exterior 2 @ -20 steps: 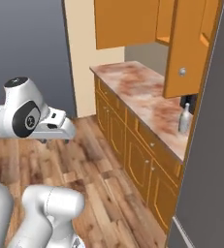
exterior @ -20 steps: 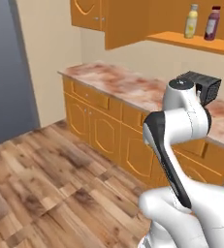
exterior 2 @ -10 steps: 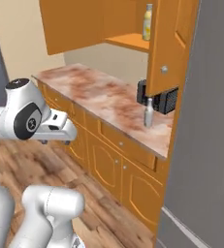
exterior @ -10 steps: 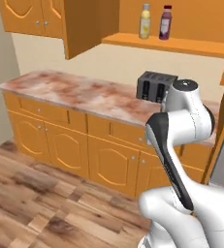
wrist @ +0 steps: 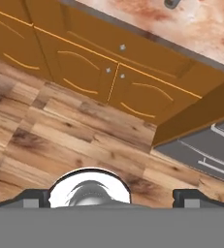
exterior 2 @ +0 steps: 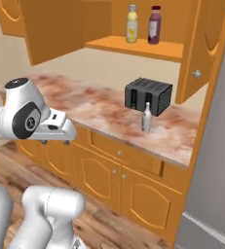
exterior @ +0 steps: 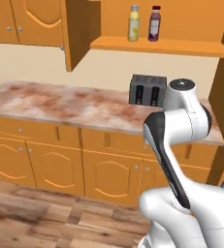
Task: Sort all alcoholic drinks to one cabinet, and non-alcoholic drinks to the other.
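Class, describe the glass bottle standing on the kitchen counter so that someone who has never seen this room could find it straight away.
Find the marbled counter under the open upper cabinet. On it sits a dark toaster, and the pale clear bottle stands upright just in front of it. It is slim and long-necked, unlike the stout yellow bottle and purple bottle on the shelf above.

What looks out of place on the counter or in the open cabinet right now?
The slim clear glass bottle stands upright on the counter in front of the toaster, not in a cabinet. The yellow bottle and purple bottle stand upright on the shelf. Nothing is spilled.
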